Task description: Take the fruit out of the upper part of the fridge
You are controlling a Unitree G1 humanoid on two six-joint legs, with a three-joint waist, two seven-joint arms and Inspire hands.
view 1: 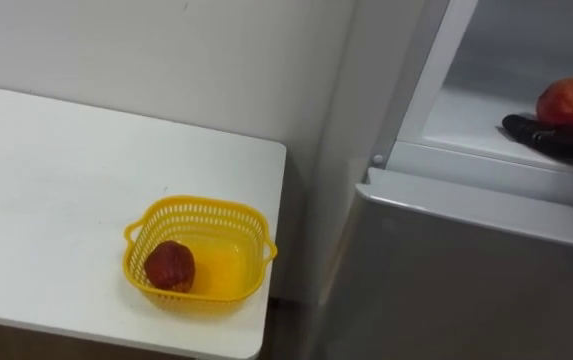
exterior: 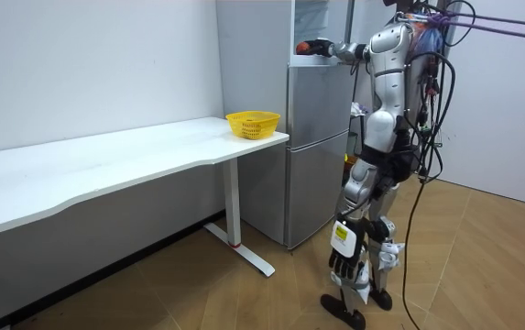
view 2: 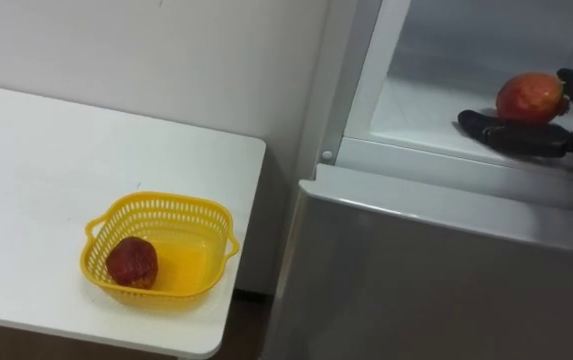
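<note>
The robot's right hand [view 2: 521,135] is open around a red fruit [view 2: 531,97] inside the upper compartment of a fridge [view 2: 436,270]. Dark fingers [view 2: 496,128] lie flat beneath the fruit and another digit curls up round its right side. The palm is to the right of the fruit, and the wrist is cut off at the right edge of the eye views. How far the fruit sits clear of the white shelf [view 2: 416,115] under the fingers is hard to make out. The fruit is round and smooth, red shading to orange with a paler patch.

Directly below the fingers is the fridge's closed lower door, a flat grey panel with a dull metallic finish. The white frame of the compartment rises just left of the fingertips. Well to the left of the fingers and lower down, a yellow plastic basket [view 2: 156,203] sits near the corner of a white table [view 2: 36,170]. It is a rounded square with lattice walls and a small lip handle at each side. In it, against the wall farthest from the fingers, lies a dark fruit [view 2: 132,262], deep red and bumpy. The smooth tabletop runs out of the picture on the left.

In the room view the robot stands upright at the fridge, right arm raised to the compartment. The left hand [exterior: 344,266] hangs low beside its leg, its fingers open.
</note>
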